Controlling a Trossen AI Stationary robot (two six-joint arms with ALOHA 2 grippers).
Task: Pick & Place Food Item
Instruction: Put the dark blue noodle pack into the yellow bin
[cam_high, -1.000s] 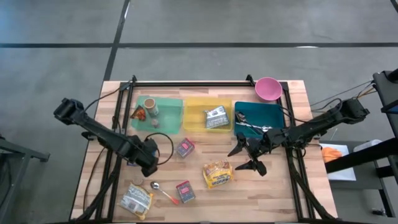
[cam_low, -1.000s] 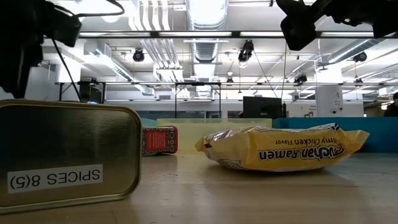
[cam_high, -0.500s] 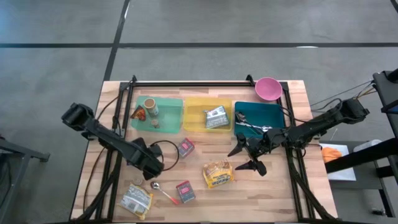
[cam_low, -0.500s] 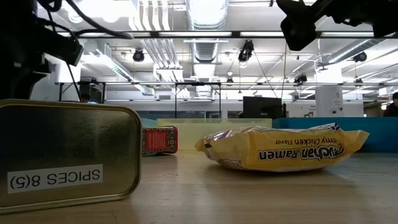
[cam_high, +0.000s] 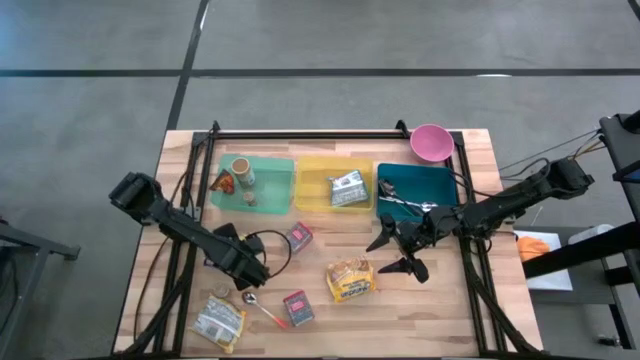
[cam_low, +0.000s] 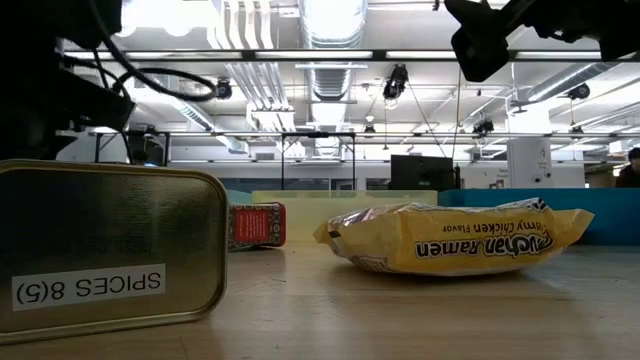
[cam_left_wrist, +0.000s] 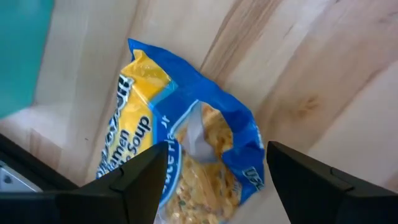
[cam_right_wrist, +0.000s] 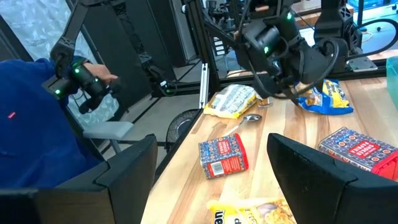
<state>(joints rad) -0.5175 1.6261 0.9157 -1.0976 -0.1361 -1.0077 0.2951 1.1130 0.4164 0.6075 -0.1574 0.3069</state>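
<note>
a pale wooden table (cam_high: 440, 320) stands on a grey floor, and the low view looks past it into a workshop hall with ceiling lights and ducts. at the table's far edge sit a green tray (cam_high: 268, 185), a yellow tray (cam_high: 318, 186) and a teal tray (cam_high: 415, 186), with a pink bowl (cam_high: 431, 142) just beyond.

the left gripper (cam_high: 250, 276) hangs low over the near left part of the table, fingers (cam_left_wrist: 134, 180) spread with nothing between them. its wrist view looks down on a blue and yellow soup packet (cam_left_wrist: 180, 155), whose print reads "soup" in part. a silver packet (cam_high: 220, 320) lies just near-side of this gripper, a spoon (cam_high: 262, 309) beside it, and a red box (cam_high: 297, 307) a little to its right.

the right gripper (cam_high: 400, 252) hovers in front of the teal tray, fingers (cam_right_wrist: 127, 171) spread and empty. just left of it lies a yellow packet (cam_low: 450, 240) printed "chicken flavor ramen". another red box (cam_high: 298, 236) sits between the two grippers.

in the low view a brass tin (cam_low: 105, 250) carries the label "spices 8(5)", seen upside down. a person in a blue sleeve (cam_right_wrist: 37, 118) shows beyond the table in the right wrist view.
</note>
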